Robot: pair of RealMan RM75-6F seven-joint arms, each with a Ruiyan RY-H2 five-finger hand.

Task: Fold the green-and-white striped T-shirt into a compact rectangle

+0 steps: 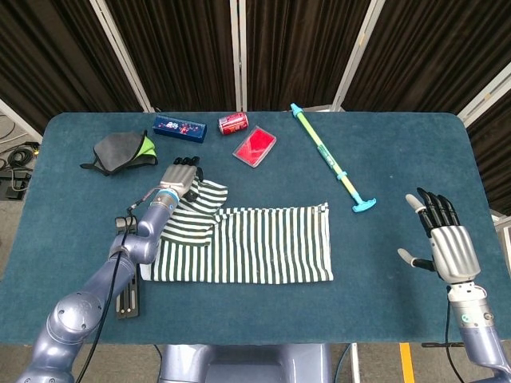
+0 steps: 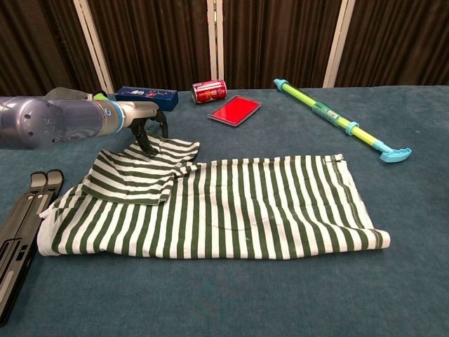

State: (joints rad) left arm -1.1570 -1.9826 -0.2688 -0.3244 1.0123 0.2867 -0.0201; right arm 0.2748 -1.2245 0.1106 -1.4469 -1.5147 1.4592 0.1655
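Near the tabletop's (image 1: 399,104) left edge lies a black folded stand (image 1: 126,289), just beside the shirt's left side. Toward the far left corner sits a grey pouch with a green lining (image 1: 121,150), and next to it along the far edge a dark blue box (image 1: 180,127).

The left hand (image 1: 179,173) hangs over the far left corner of the green-and-white striped T-shirt (image 1: 255,247), palm down, its dark fingers (image 2: 149,137) curled downward with their tips at the folded-over sleeve. Whether they pinch the cloth or only touch it cannot be told from either view.

The T-shirt lies flat in the middle of the tabletop, toward the near edge, as a wide band with its stripes running from near to far. Its left sleeve is turned in over the body, making a doubled patch at the far left.

Along the far edge, right of the blue box, a red soda can (image 1: 233,122) lies on its side, with a flat red case (image 1: 255,147) just beside it. A long green-and-yellow rod with a blue handle (image 1: 331,158) runs diagonally toward the right.

Near the right edge, well apart from the shirt, the right hand (image 1: 447,247) hovers with its fingers spread and straight, holding nothing.
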